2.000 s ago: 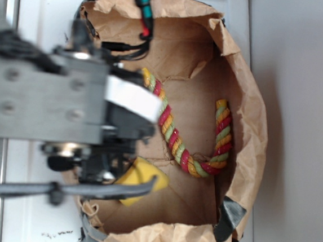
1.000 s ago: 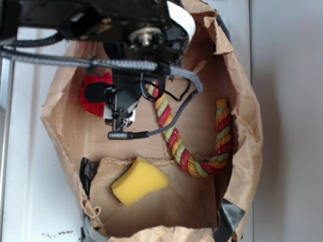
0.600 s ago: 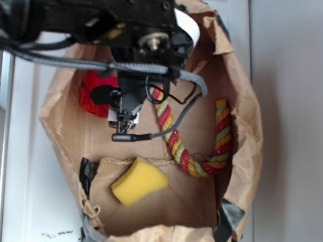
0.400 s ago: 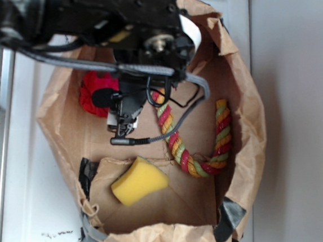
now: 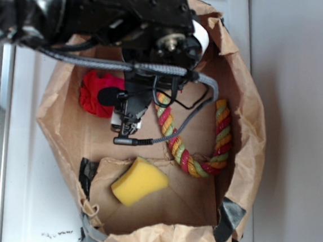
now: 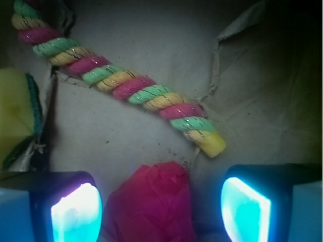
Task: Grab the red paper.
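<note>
Brown paper formed the bag (image 5: 246, 123) that lay opened out on the white surface (image 5: 31, 189), its crumpled rim ringing everything inside. The red paper (image 5: 93, 95) sat at the left side of the bag floor, a wrinkled wad partly covered by the black arm (image 5: 103, 8) reaching in from the upper left. In the wrist view the gripper (image 6: 160, 212) stood spread wide, its 2 fingers (image 6: 75, 214) glowing pale blue at the bottom corners, and the red paper (image 6: 151, 201) lay between them without either finger visibly touching it. Just beyond the wad ran the twisted rope (image 6: 121, 83) of red, yellow and green strands, its cut end close to the paper's far edge. From outside, the same rope (image 5: 189, 157) curved across the middle of the bag and up the right side. A yellow sponge (image 5: 139, 181) rested on the bag floor, well apart from the red paper. A grey cable (image 5: 171, 71) hung across the arm.
</note>
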Robot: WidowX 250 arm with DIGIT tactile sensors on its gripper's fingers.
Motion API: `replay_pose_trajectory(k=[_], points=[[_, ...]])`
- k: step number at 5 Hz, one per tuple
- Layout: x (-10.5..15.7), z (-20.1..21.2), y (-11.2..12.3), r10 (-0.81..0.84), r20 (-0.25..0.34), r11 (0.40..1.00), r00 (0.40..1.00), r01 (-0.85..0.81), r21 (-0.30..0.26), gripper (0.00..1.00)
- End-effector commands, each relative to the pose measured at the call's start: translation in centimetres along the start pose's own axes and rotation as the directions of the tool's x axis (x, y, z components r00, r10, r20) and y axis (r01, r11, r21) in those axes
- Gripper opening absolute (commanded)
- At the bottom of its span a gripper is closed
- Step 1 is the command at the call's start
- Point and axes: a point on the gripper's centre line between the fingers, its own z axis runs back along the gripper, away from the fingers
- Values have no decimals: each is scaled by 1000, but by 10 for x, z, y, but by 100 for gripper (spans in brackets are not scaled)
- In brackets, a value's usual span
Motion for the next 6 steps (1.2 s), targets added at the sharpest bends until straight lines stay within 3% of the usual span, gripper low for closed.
replay_pose_trajectory(k=[1, 2, 5, 6], points=[[4, 4, 12, 23, 5, 1000, 1000, -23, 18, 100], [1, 8, 11, 17, -23, 1000, 1000, -17, -5, 100], [-5, 19, 12, -11, -2, 999, 1000, 11, -35, 100], [-3, 15, 7, -26, -17, 999, 1000, 26, -22, 100]])
